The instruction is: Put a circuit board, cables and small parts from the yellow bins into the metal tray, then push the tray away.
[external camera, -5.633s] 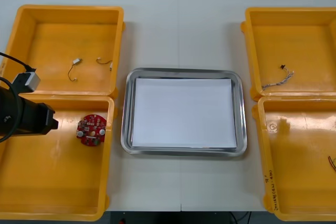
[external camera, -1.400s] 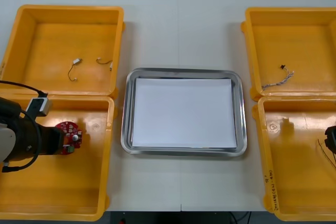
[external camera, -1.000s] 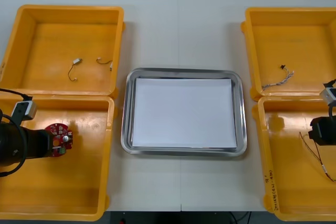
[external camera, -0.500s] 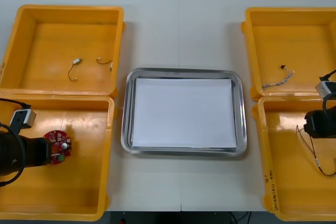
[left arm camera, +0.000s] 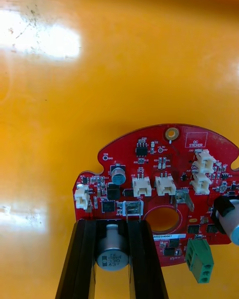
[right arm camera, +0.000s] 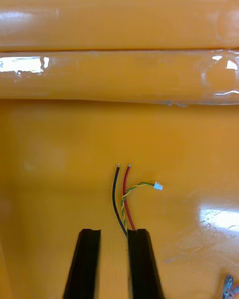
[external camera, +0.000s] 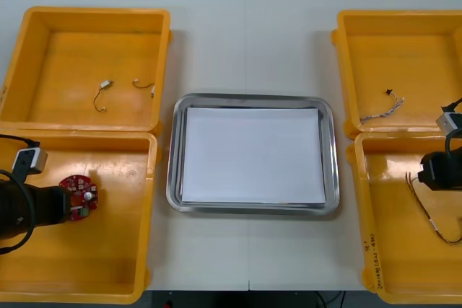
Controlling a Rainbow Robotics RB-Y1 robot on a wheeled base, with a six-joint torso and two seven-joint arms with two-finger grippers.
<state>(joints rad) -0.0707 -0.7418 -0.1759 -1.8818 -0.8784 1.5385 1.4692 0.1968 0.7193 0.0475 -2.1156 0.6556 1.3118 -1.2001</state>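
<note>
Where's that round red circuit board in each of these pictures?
Front view: circuit board in the near left yellow bin, at the left gripper.
Left wrist view: the board lies just past the fingers, which clamp its silver cylinder.
Right wrist view: a red and yellow cable in the near right bin instead.
Shared landmark: the left gripper.

The circuit board (external camera: 78,196) is in the near-left bin (external camera: 108,265), left of the central tray (external camera: 253,98).
</note>
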